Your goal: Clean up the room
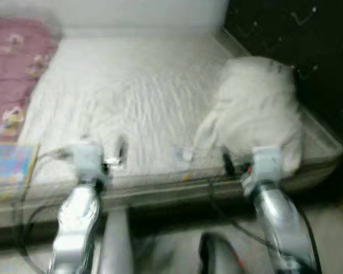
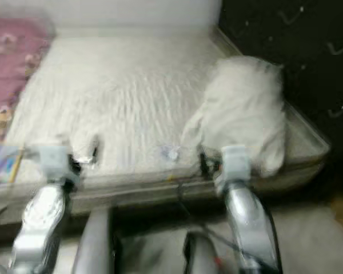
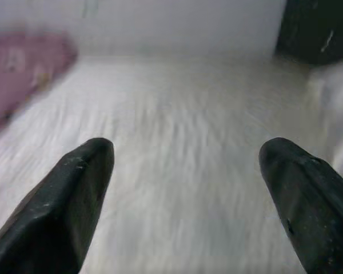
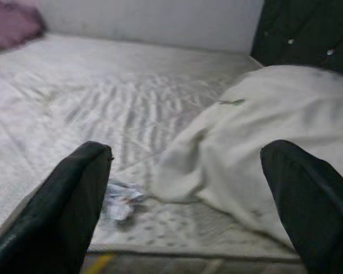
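Both arms are reaching forward over the near edge of a bare white mattress (image 1: 137,97), and each gripper is holding its two black fingers spread wide with nothing between them. Ahead of the right gripper (image 4: 188,188) and slightly to its right, a plump pillow in a white pillowcase is lying on the mattress near a dark wall (image 1: 297,34). It looks soft, light and plump, so it will probably sag when lifted; pinching a thick fold at its near edge seems the surest hold. Just beyond that gripper's left finger, a small crumpled wrapper (image 4: 119,201) is sitting on the quilted surface, likely feather-light. The left gripper (image 3: 186,171) is facing plain mattress, with a pink blanket (image 1: 14,68) lying well off to its left.
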Tool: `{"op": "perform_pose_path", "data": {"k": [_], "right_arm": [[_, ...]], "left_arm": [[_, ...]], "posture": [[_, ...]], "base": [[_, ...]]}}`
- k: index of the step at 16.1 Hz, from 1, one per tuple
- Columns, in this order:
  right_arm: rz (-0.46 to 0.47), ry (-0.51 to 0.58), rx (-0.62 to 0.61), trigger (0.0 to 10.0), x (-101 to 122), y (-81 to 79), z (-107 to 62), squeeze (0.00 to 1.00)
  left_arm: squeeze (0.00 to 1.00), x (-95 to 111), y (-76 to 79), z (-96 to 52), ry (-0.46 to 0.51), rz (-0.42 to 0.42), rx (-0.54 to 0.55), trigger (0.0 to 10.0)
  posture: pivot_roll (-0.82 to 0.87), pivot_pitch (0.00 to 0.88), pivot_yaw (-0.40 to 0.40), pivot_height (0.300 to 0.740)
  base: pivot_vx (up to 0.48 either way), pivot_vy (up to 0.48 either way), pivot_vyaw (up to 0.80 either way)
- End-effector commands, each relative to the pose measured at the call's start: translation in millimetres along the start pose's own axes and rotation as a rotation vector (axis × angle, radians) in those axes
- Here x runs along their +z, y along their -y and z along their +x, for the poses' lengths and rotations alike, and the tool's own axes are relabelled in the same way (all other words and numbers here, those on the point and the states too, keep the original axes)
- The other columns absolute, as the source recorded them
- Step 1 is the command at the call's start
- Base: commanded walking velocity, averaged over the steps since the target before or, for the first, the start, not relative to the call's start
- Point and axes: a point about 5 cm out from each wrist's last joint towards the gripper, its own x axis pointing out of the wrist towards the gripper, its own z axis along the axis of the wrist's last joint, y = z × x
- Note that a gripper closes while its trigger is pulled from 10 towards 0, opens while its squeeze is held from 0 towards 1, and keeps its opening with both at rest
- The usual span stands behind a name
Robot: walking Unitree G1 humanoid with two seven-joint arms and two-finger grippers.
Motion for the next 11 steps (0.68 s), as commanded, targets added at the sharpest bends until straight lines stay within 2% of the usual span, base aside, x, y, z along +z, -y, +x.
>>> {"op": "perform_pose_path", "data": {"k": [1, 5, 11], "right_arm": [[0.002, -0.005, 0.006, 10.0, -0.7, -0.6, -2.2, 0.0], [-0.007, -0.013, 0.034, 10.0, -1.6, -4.8, -0.2, 0.0], [-0.014, -0.001, 0.068, 10.0, 0.7, -9.8, 1.7, 0.0]], "left_arm": [[0.0, -0.3, 0.0, 1.0, -0.011, 0.007, 0.0, 10.0], [0.0, 1.6, -0.1, 0.1, -0.008, -0.006, -0.03, 10.0], [0.0, 3.5, 1.2, -0.5, -0.002, -0.017, -0.056, 10.0]], "posture": [[0.02, 0.025, -0.028, 0.58], [0.02, 0.056, -0.026, 0.58], [0.02, 0.044, -0.016, 0.58]], "base": [[0.0, 0.0, 0.0], [0.0, 0.0, 0.0], [0.285, 0.0, 0.0]]}}
